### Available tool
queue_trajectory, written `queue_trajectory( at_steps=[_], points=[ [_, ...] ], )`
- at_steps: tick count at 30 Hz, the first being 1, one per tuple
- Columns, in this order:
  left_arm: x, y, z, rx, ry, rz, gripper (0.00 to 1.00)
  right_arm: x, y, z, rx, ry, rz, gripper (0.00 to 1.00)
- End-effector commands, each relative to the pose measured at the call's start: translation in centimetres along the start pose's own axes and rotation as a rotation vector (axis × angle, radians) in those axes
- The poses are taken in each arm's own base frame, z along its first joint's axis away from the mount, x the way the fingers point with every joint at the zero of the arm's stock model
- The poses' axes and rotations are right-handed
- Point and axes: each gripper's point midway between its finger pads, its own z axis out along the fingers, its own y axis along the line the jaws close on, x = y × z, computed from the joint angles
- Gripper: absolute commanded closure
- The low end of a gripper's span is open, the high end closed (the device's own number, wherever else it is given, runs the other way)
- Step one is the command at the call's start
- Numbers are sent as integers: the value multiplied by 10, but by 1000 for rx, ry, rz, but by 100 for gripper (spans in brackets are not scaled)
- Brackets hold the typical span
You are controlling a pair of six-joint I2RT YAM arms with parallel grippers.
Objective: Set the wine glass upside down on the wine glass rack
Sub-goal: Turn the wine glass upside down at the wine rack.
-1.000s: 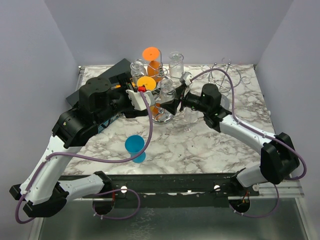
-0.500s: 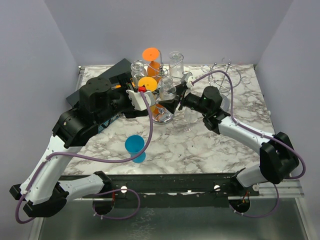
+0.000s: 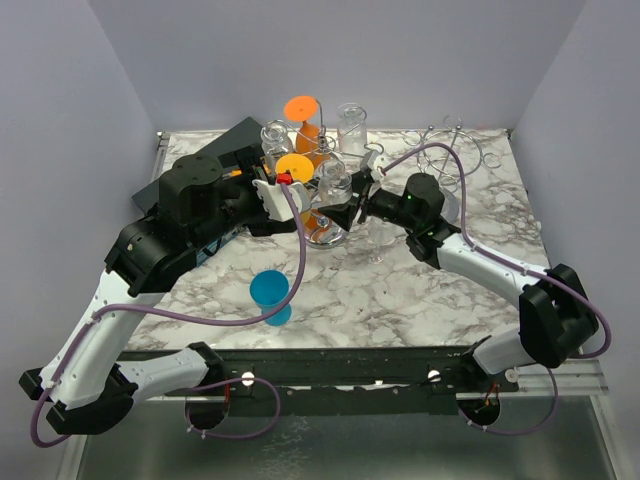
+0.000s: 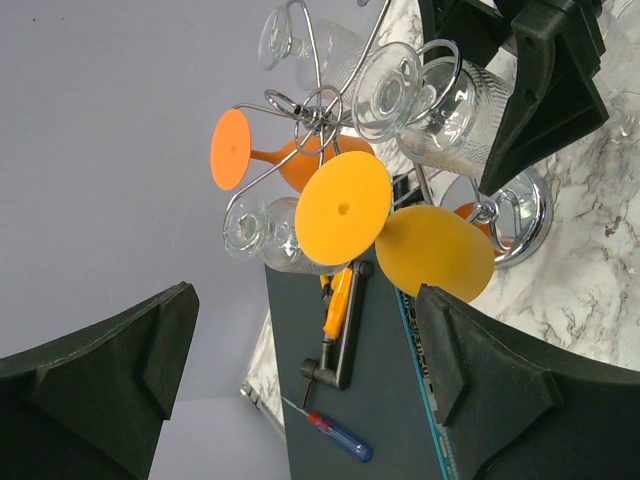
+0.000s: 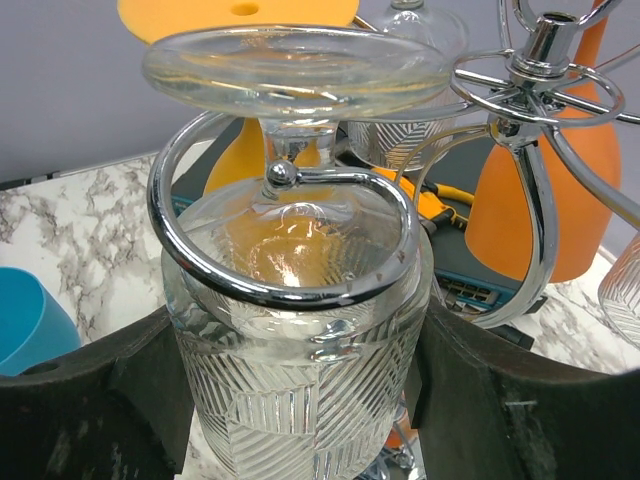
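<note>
Pinching the wine glass (image 5: pixel 300 330) by its bowl in the right gripper (image 5: pixel 298 420), dead between the fingers. Hanging upside down, long axis vertical, stem inside the rack's (image 5: pixel 541 45) hook, foot just above. Farther off, spread wide, holding nothing: left gripper (image 4: pixel 300 375).

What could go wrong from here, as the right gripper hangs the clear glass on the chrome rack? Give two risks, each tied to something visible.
1. The clear glass seems to have its foot above the chrome hook that circles its stem, so if the right gripper lets go, it may drop and jolt.
2. An orange glass hangs close beside it; a swing could knock it.
</note>
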Motion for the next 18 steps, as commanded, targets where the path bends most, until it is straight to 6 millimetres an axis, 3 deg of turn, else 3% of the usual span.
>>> queue_trajectory(
  at_steps=[1, 18],
  points=[
    [1, -2, 0, 5, 3, 0, 1, -25, 6, 1, -29, -72, -72, 62],
    [0, -2, 2, 7, 5, 1, 1, -23, 18, -11, -71, -35, -152, 62]
  ],
)
